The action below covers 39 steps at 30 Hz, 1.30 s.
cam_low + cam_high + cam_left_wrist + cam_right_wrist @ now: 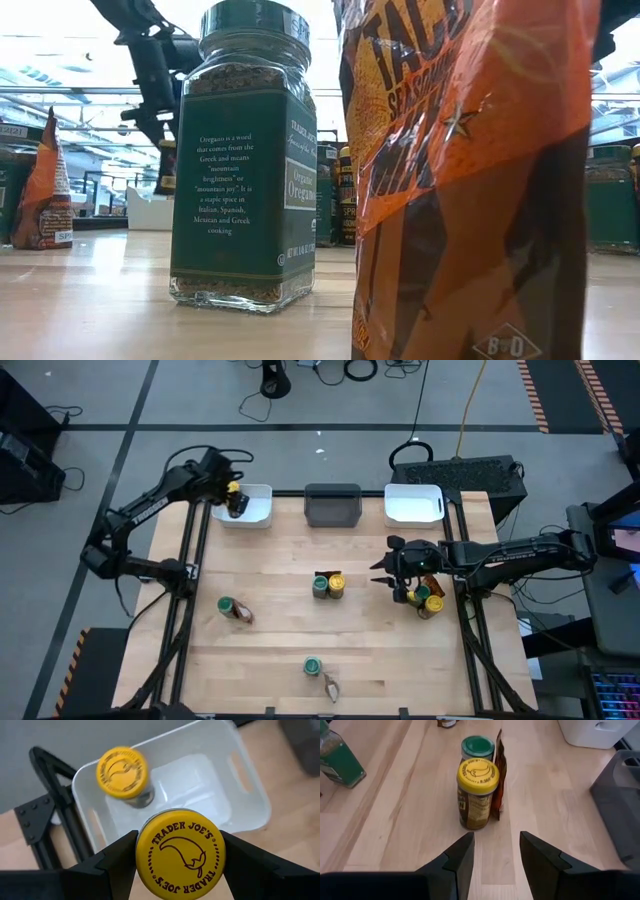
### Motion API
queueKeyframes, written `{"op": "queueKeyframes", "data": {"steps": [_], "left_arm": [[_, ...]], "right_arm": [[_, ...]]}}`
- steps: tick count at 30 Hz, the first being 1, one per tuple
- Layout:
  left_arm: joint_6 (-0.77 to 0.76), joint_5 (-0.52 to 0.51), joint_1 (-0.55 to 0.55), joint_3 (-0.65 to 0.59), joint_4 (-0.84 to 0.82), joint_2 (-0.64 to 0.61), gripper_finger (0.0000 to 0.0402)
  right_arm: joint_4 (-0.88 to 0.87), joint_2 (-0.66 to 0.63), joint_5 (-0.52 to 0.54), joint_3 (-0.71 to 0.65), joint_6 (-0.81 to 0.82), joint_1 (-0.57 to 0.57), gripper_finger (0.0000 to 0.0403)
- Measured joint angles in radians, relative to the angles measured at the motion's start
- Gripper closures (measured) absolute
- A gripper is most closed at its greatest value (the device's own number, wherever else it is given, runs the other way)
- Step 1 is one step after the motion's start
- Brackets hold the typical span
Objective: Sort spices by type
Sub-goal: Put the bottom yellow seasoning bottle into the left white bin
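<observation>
My left gripper (235, 498) is shut on a dark jar with a yellow lid (180, 852) over the left white bin (258, 512). Another yellow-lidded jar (122, 772) stands upright inside that bin (245, 795). My right gripper (495, 852) is open and holds nothing. It points at a group at the table's middle: a yellow-lidded jar (477, 795), a green-lidded jar (477, 746) and an orange-brown packet (498, 775) leaning against them. That same group (328, 585) shows in the high view. My left gripper pinches the jar between its two fingers (117, 852), which stand against opposite sides of the jar at its yellow lid's rim (142, 851). The fingers come from above, slanting down. The jar hangs upright, clear of the bin, and the lid hides its body.
A dark grey bin (332, 503) and a second white bin (414, 502) line the far edge. A green-lidded jar with a packet (232, 608) stands at the left. Another jar (313, 665) and packet (330, 686) are near the front. Several jars (425, 598) sit under my right arm.
</observation>
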Motion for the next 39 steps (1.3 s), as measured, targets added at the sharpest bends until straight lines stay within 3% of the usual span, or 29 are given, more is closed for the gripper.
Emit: {"op": "queueKeyframes", "data": {"steps": [11, 34, 39], "left_arm": [[0.042, 0.03, 0.05, -0.047, 0.102, 0.0, 0.0149], [0.006, 0.032, 0.057, -0.048, 0.105, 0.011, 0.0149], [0.004, 0.032, 0.057, -0.118, 0.167, 0.012, 0.0149]], "right_arm": [[0.0, 0.0, 0.0, 0.0, 0.027, 0.0, 0.0261], [0.0, 0.0, 0.0, 0.0, 0.024, 0.0, 0.0261], [-0.001, 0.0, 0.0, 0.0, 0.024, 0.0, 0.0261]]}}
